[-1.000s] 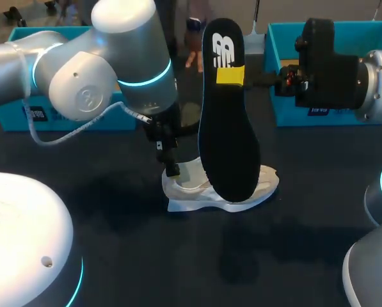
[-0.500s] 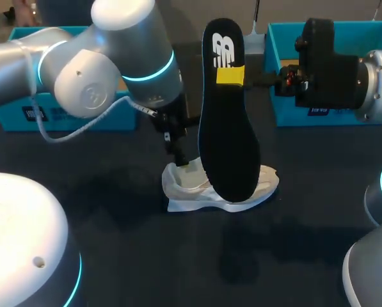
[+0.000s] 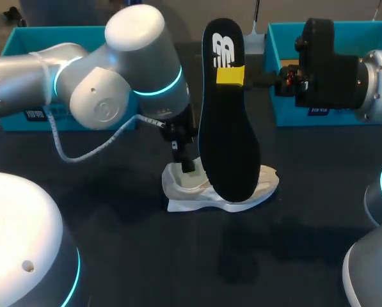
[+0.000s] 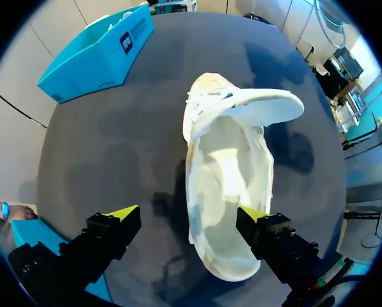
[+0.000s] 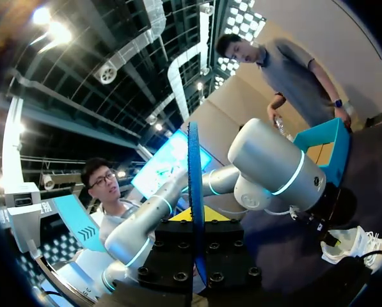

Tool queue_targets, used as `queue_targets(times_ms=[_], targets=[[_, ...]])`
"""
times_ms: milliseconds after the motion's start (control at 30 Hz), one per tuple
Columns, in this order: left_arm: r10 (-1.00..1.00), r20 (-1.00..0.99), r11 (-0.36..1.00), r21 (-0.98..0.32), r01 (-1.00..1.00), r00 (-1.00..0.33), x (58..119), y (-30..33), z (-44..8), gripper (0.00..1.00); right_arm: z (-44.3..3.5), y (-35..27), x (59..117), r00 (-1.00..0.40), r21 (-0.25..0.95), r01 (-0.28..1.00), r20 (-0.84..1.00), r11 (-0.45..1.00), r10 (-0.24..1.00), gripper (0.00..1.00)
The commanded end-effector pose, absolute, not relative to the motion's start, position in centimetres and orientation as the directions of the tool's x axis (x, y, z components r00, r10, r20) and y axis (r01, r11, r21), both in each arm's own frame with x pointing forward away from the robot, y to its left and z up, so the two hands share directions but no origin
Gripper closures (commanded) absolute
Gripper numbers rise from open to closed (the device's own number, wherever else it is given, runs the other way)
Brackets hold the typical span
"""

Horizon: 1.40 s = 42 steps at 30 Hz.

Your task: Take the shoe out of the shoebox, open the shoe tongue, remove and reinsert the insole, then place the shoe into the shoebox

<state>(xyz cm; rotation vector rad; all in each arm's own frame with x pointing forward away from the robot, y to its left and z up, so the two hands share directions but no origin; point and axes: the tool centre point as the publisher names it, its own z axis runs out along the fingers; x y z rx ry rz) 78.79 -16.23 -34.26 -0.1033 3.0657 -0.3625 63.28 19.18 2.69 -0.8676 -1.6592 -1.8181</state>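
your right gripper (image 3: 230, 75) is clamped on the insole (image 3: 229, 141) near its far end, one yellow pad flat on the face toward you, and holds it upright in the air; the right wrist view shows it edge-on between the two fingers. held high like this, i judge, it stays clear of the shoe's mouth while your other arm works below. the shoe (image 4: 226, 192) lies on the dark table (image 3: 146, 256) in the middle, out of both boxes, its tongue (image 4: 261, 105) flipped open toward the toe and the inside bare. your left gripper (image 4: 187, 214) hangs just over the heel end with its jaws spread wide and nothing in them; one tip sits over the shoe's opening, the other over bare table on the far side. that looks like a stance for steadying the heel, so the insole can go back in. count: one shoe, one insole, two teal boxes, one far left (image 3: 43, 35) and one far right (image 3: 281, 51), and two arms. neither box shows anything inside from here.
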Motion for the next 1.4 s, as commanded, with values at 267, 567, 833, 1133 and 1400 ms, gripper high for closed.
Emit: queue_targets(times_ms=[267, 567, 833, 1133, 1400], targets=[[-0.073, -0.052, 0.969, -0.242, -0.058, -0.996, 78.8, -16.6, -34.5, 0.0, 2.7, 19.5, 63.4, -0.656, 0.656, 0.747, 0.754, -0.111, 0.04, 1.0], [-0.051, -0.053, 0.957, -0.289, -0.034, -0.997, 79.5, -19.9, -36.3, 0.0, 2.7, 19.5, 63.4, -0.656, 0.656, 0.747, 0.754, -0.111, 0.04, 1.0], [-0.047, -0.025, 0.952, -0.305, -0.037, -0.999, 80.2, -20.3, -37.5, 0.0, 2.7, 19.5, 63.4, -0.656, 0.656, 0.747, 0.754, -0.111, 0.04, 1.0], [-0.038, 0.019, 0.955, -0.294, -0.042, -0.999, 80.5, -20.6, -38.8, 0.0, 2.7, 19.5, 63.4, -0.656, 0.656, 0.747, 0.754, -0.111, 0.04, 1.0], [-0.043, 0.05, 0.948, -0.313, -0.056, -0.998, 79.8, -20.9, -39.3, 0.24, 2.7, 19.5, 63.4, -0.656, 0.656, 0.747, 0.754, -0.111, 0.04, 1.0]])
